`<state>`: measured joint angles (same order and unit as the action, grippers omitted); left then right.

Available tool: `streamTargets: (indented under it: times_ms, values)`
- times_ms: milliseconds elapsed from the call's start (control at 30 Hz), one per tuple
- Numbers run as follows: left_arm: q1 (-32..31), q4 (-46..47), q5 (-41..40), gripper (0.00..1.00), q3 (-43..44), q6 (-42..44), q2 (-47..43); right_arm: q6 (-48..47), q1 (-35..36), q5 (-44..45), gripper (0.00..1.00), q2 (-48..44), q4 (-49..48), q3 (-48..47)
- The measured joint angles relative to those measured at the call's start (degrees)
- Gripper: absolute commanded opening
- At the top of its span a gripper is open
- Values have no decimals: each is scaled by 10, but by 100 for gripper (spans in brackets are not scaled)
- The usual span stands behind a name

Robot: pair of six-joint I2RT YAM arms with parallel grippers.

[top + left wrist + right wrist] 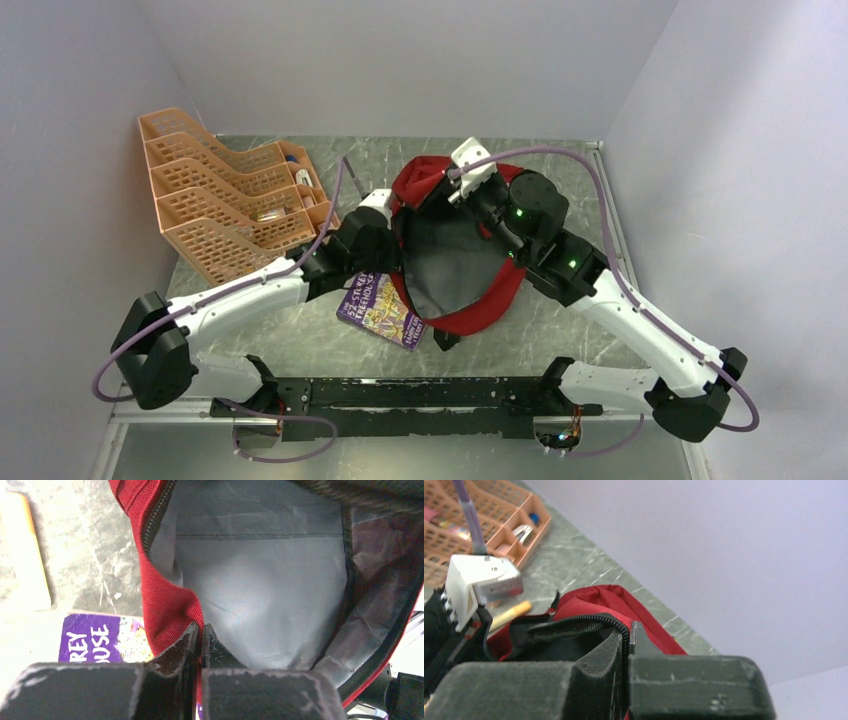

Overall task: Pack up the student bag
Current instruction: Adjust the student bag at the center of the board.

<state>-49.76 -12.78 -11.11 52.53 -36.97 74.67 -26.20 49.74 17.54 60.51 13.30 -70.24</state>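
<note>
Top external view hides both fingertips behind arms; wrist views show left fingers (pixel 200 639) and right fingers (pixel 626 639) each pinching the student bag (pixel 452 262) rim.

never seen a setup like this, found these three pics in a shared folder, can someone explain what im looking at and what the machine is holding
These are two robot arms bolted at the near edge of a table. The wide picture comes from a fixed camera above and behind them; the other two come from cameras on each wrist, looking past black fingers.

On the table lie a red backpack with grey lining, an orange tray rack and a purple book.

The left gripper is shut on the backpack's red rim, and the right gripper is shut on its zippered edge. Together they seem to be holding the bag open, probably for packing.
</note>
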Motion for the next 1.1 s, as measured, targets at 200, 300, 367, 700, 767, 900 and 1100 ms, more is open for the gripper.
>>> streamTargets:
  times_ms: [200, 300, 367, 700, 767, 900, 1100]
  values:
    - [22, -17, 33, 5, 96, 45, 70, -33, 0, 56, 0, 39, -41, -66]
    - [28, -34, 53, 5, 176, 73, 120, -49, 0, 89, 0, 39, -55, -88]
    - [31, -41, 64, 5, 231, 90, 154, -61, 0, 113, 0, 30, -66, -89]
    - [59, -108, 112, 5, 581, 182, 390, -66, 0, 208, 0, -48, -17, -87]
    - [67, -125, 118, 5, 652, 200, 444, -51, 0, 217, 0, -63, 10, -83]
    - [78, -156, 133, 5, 716, 231, 510, 18, 0, 219, 0, -70, 77, -65]
    - [81, -174, 139, 24, 645, 264, 519, 172, 0, 186, 0, -68, 158, 47]
